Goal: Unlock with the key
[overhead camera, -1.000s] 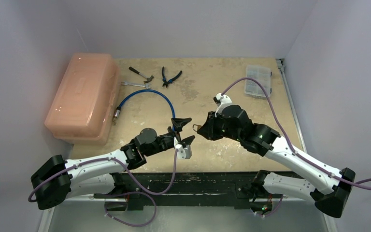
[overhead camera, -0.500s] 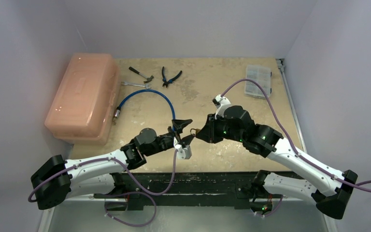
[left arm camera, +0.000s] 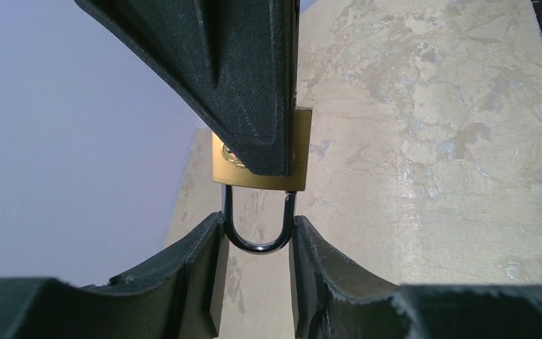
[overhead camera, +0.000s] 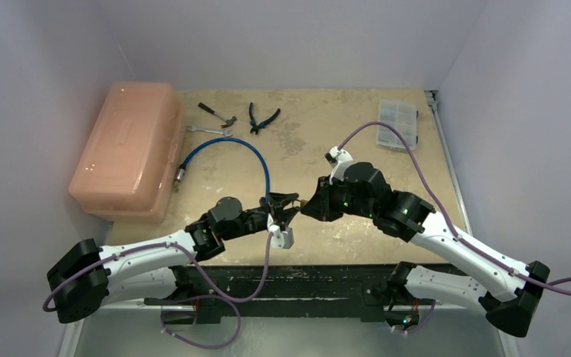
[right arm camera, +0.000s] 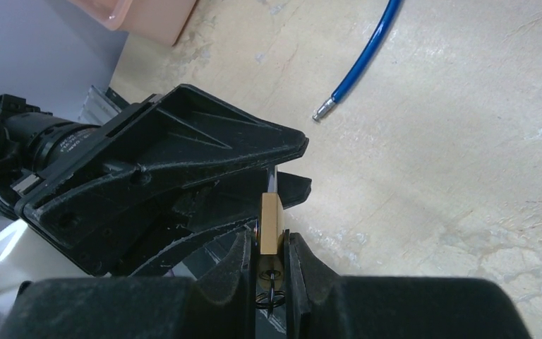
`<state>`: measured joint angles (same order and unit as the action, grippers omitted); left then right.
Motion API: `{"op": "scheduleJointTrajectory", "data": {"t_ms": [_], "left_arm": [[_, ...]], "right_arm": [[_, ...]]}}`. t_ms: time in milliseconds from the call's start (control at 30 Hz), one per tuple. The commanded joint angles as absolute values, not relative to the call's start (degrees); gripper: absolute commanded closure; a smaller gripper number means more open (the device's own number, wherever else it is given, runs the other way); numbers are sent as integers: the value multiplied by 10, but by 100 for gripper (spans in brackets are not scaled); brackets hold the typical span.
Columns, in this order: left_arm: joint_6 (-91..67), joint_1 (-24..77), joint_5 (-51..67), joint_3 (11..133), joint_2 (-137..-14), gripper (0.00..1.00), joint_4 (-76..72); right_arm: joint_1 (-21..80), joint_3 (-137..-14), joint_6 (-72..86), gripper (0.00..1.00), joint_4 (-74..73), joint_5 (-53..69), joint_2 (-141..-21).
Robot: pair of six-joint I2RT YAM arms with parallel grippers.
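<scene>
Brass, small, held off the table (overhead camera: pixel 320 134): the padlock (left arm camera: pixel 302 148) is sitting between the two claws, a little toward 6 o'clock of the table's centre in the top view.

Left side first. The left gripper (left arm camera: pixel 257 222) is pinching the steel shackle (left arm camera: pixel 257 246). In its wrist view the bow is pointing to 6 o'clock, and one finger is lying against each leg, at 9 and at 3. Contact looks made on both sides, so I am reading this claw as gripping the padlock by the shackle.

Right side. The right gripper (right arm camera: pixel 269 240) is clamping the brass body flat between its pads, jaws narrow.

The key (right arm camera: pixel 271 288): I am seeing only a thin dark wire loop, hanging at 6 o'clock of the brass body in the slot between the right fingers. I am taking that for the key on its ring. Whether a blade is sitting in the keyway I cannot tell.

Handling, my judgement: the key is looking light, thin, stiff and slick, apt to swing on its ring or twist out of a loose pinch. I am planning to take it by the flat bow, pads across both faces, not by the ring. I am expecting it to need little turning force; forcing it is risking a bent blade.
</scene>
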<state>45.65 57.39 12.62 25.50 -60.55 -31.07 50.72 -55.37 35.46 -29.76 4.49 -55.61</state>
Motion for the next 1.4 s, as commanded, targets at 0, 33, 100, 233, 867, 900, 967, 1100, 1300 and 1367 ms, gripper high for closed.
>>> {"op": "scheduleJointTrajectory", "data": {"t_ms": [0,33,100,233,867,900,967,1100,1300,1367], "left_arm": [[452,574,199,273,-590,70,-291],[451,571,216,277,-590,70,-280],[443,566,254,288,-593,70,-257],[416,544,351,316,-610,63,-207],[348,502,320,294,-587,42,-295],[348,502,306,291,-583,42,-302],[351,502,288,287,-577,44,-310],[360,502,277,287,-576,47,-303],[418,502,314,294,-567,40,-230],[431,502,317,297,-564,38,-212]], "right_arm": [[508,-562,318,100,-269,57,-546],[508,-559,311,100,-270,54,-544],[508,-557,284,100,-268,50,-542],[508,-547,257,100,-266,61,-545],[509,-509,255,100,-259,78,-554],[508,-509,255,100,-258,79,-555],[509,-509,255,100,-258,81,-558],[509,-510,256,100,-256,82,-560],[509,-530,280,100,-272,21,-558],[508,-544,303,100,-281,15,-558]]}}
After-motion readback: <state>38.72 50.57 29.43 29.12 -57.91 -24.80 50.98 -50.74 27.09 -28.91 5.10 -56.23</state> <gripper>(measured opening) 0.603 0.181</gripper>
